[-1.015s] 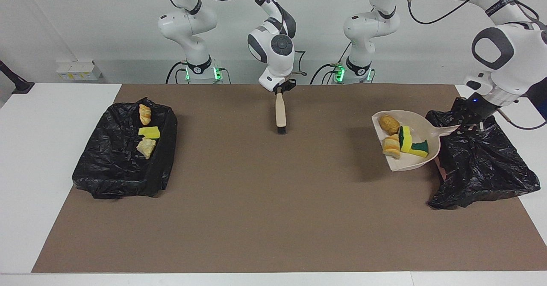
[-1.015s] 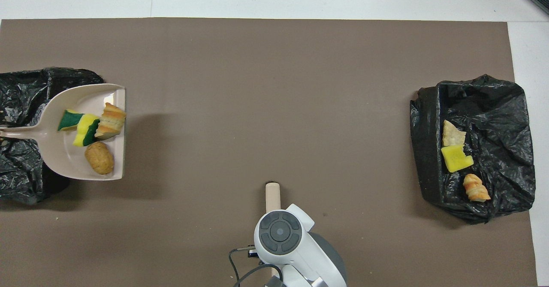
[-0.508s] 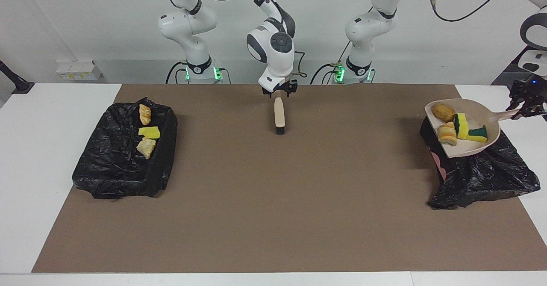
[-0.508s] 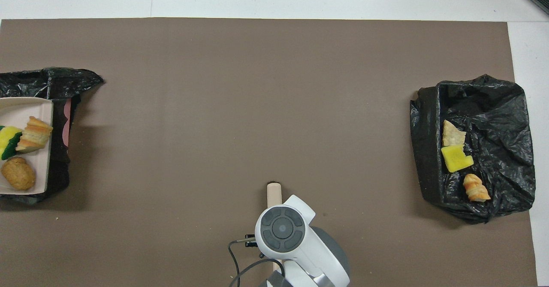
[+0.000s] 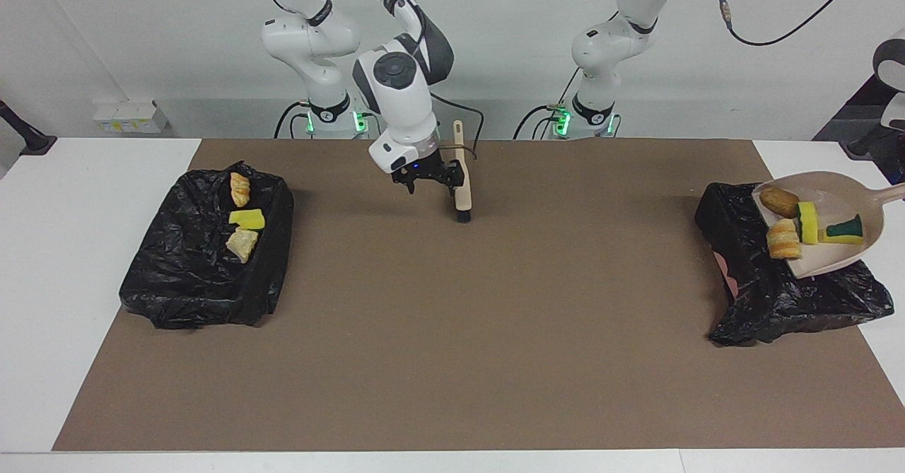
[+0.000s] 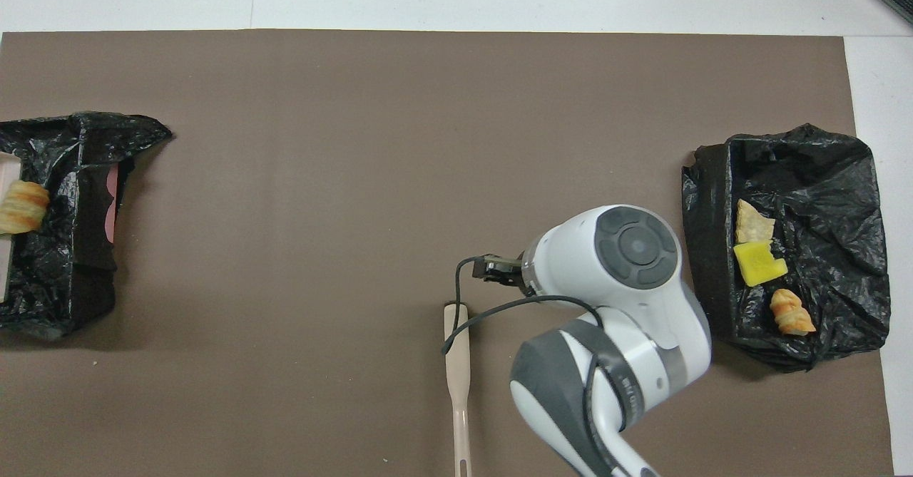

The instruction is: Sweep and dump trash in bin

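Dustpan [image 5: 841,257] of trash [image 5: 783,238] tilts over bin [image 5: 749,289].

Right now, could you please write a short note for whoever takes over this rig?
Right hand: open, over the mat beside the wooden-handled brush lying there.
Left hand: out of view; beige plastic dustpan over the black-bagged bin at the left arm's end, four scraps aboard.
Done: three scraps lie in the other black-bagged bin.
Left: tip the four in.
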